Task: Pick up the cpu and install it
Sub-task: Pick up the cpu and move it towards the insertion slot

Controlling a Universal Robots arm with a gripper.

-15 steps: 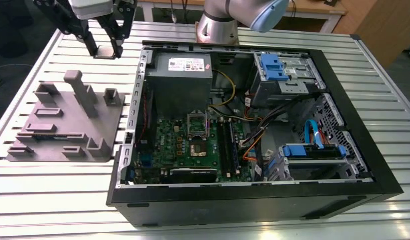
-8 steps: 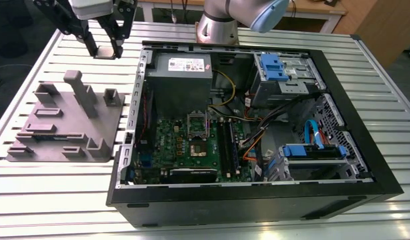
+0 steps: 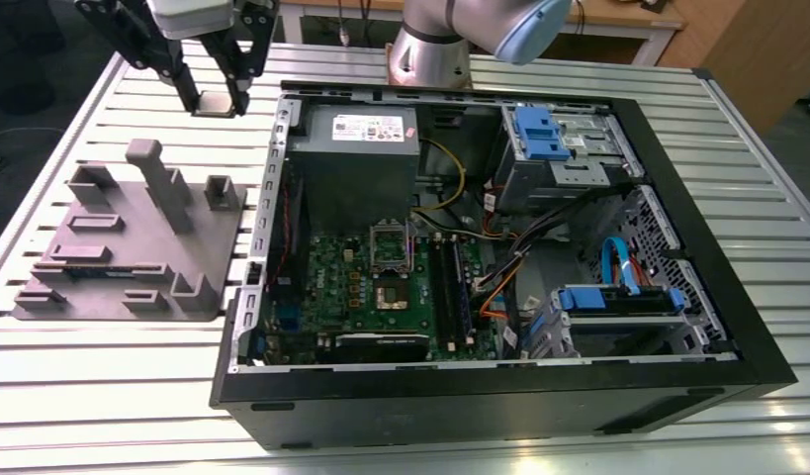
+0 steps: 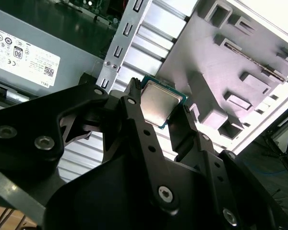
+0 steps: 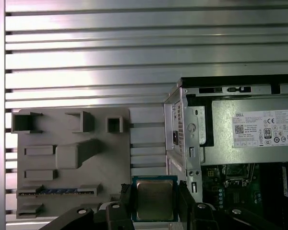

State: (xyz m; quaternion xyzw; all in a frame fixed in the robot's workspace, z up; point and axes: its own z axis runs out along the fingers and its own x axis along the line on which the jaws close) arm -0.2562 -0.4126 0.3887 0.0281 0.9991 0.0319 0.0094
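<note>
The cpu (image 3: 218, 103) is a small square chip with a silvery top, held between my gripper's black fingers (image 3: 188, 91), raised above the slatted table. In the exterior view it hangs at the far left, between the grey fixture and the computer case's back corner. In both wrist views the cpu (image 4: 157, 101) (image 5: 155, 199) sits clamped by its edges, with my gripper (image 4: 159, 106) (image 5: 155, 201) shut on it. The dark green motherboard (image 3: 378, 287) lies inside the open case, with its socket (image 3: 390, 282) near the middle.
A grey fixture (image 3: 128, 242) with upright posts and slots stands on the table at the exterior view's left. The open black case (image 3: 510, 396) holds a grey power supply (image 3: 358, 148), cables and blue drive brackets (image 3: 537, 134). The arm's base (image 3: 431, 54) stands behind the case.
</note>
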